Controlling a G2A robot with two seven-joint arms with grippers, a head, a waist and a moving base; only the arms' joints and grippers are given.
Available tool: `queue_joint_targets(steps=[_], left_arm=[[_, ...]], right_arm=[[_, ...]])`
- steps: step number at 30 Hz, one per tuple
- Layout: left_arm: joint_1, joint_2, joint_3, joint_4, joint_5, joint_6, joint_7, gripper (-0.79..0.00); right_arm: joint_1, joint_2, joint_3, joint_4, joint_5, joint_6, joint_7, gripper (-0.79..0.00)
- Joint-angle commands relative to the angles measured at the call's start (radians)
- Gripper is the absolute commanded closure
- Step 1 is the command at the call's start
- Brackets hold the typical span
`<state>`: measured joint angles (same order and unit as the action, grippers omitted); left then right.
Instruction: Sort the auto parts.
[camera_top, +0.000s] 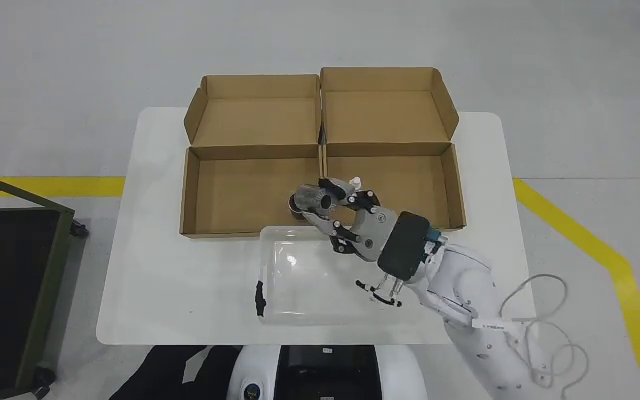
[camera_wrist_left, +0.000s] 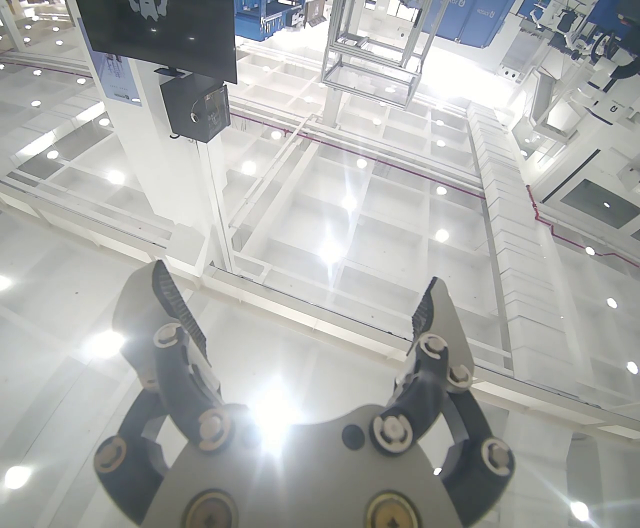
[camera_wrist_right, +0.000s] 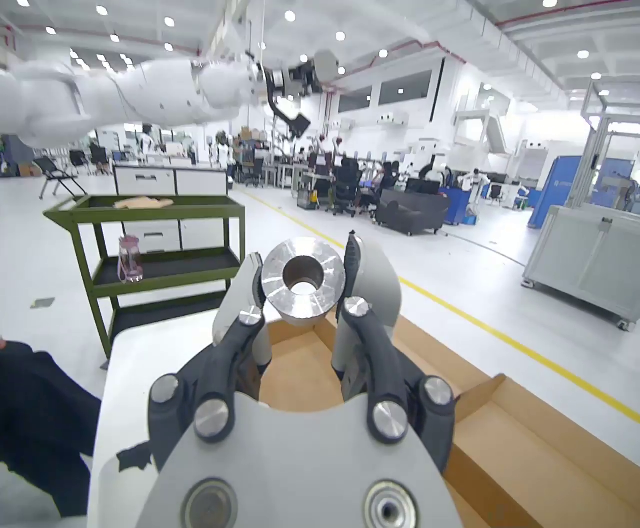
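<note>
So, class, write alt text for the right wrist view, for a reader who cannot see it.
The right gripper holds a shiny metal ring with a round centre hole between its jaws, above an open cardboard box on a white table. A green cart stands behind.

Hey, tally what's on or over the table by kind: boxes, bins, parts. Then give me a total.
Cardboard boxes: 2
Clear plastic bin: 1
Metal part, held in the right gripper: 1
Small white-topped part, in the right box: 1
Total: 5
</note>
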<state>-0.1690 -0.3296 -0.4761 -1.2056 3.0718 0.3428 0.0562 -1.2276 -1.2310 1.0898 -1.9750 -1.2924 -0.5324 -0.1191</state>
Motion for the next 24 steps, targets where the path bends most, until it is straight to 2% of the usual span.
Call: queue_joint_targets(steps=[1,10,24], left_arm=[[0.000,0.000,0.000,0.000,0.000,0.000,0.000,-0.785],[0.000,0.000,0.000,0.000,0.000,0.000,0.000,-0.785],[0.000,0.000,0.000,0.000,0.000,0.000,0.000,-0.785]], right_arm=[[0.025,-0.003,-0.024,0.023,-0.022,0.002,0.052,0.000],[0.161,-0.035,-0.156,0.188,-0.063,0.034,0.175,0.000],[0.418,-0.108,-0.320,0.450,0.036,0.018,0.404,0.000]])
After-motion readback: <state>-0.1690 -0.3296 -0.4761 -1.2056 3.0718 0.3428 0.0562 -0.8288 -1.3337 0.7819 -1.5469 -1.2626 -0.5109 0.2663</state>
